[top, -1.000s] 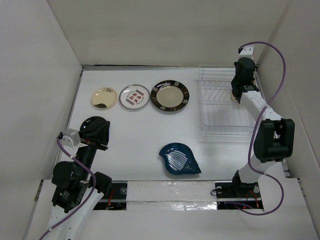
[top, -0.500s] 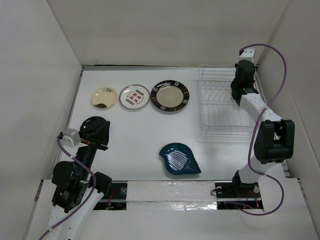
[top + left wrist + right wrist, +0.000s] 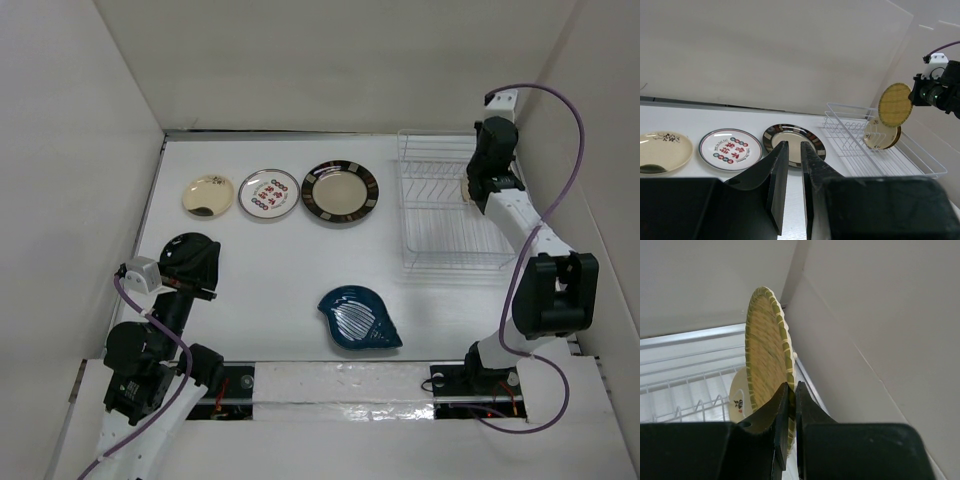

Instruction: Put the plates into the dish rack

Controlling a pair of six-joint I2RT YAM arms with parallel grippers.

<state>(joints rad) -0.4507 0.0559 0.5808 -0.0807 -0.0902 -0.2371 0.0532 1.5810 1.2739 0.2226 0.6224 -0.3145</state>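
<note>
Right pincer (image 3: 792, 385) is clamped on the rim of the woven yellow plate (image 3: 766, 355), one finger pressed to each face. It holds that plate on edge in the air above the far right end of the dish rack (image 3: 440, 215). From the left wrist view the woven plate hangs clear above the wire and does not touch the prongs.

Below it, two plates already stand in the rack near that right end. A racked cream plate (image 3: 879, 136) leans upright among the prongs, with a brown-edged plate (image 3: 897, 136) just behind it. I cannot tell whether those two touch. The rack sits at the far right of the white bench (image 3: 270, 260), close to the side wall.

Left pincer (image 3: 794, 144) hovers high over the near left of the bench. Its fingers are drawn close, with a thin slit between them and nothing in it.

Three plates lie flat in a row at the far left of the bench, just beside one another: a cream plate with dark marks (image 3: 208, 195), a white plate with red marks (image 3: 269, 193) and a black-rimmed plate (image 3: 340, 191). A blue leaf-shaped plate (image 3: 358, 319) lies flat nearer the arms, about midway across, well apart from the row and from the rack.
</note>
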